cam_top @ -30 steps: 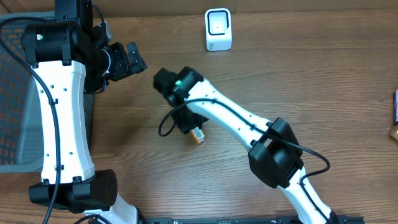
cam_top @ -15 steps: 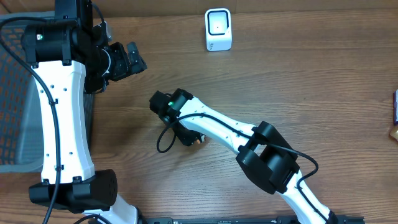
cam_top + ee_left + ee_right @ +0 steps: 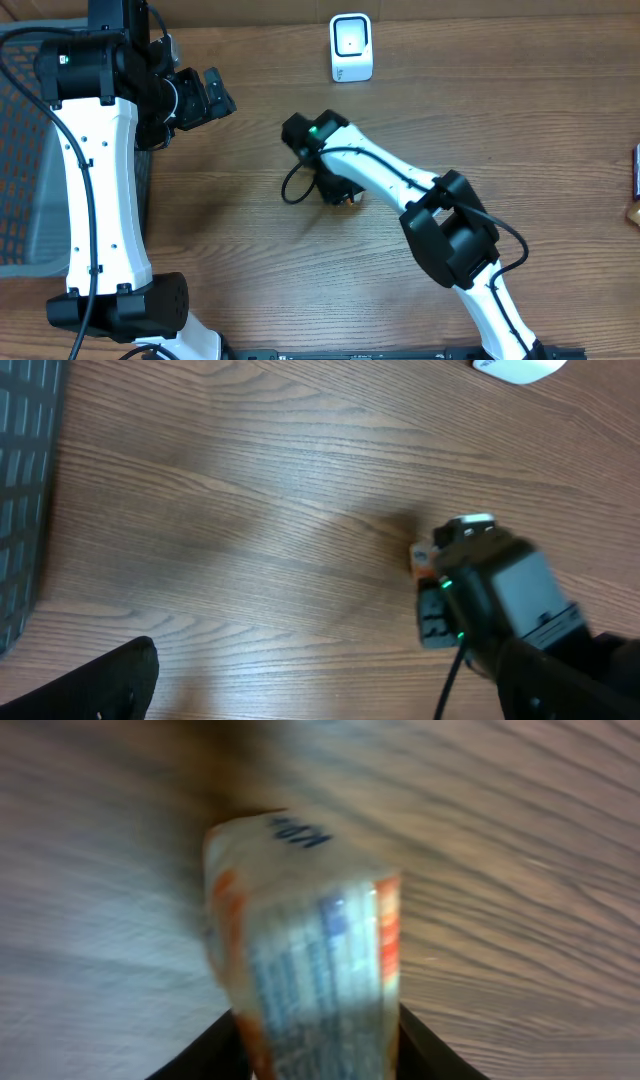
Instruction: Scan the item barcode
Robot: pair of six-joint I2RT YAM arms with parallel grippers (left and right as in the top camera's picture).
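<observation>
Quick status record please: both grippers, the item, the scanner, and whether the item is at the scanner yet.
left gripper: open, empty, at the left side of the table
right gripper: shut on item
item: small white and orange packet; print blurred, barcode not readable
scanner: white, standing at the table's far edge
item vs scanner: apart; item is mid-table, on the scanner's near side
scan: apparently not yet done

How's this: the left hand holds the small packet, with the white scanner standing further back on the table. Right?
Not quite: the right hand holds the packet, seen between its fingers in the right wrist view. The left hand is open, empty. The scanner does stand further back.
</observation>
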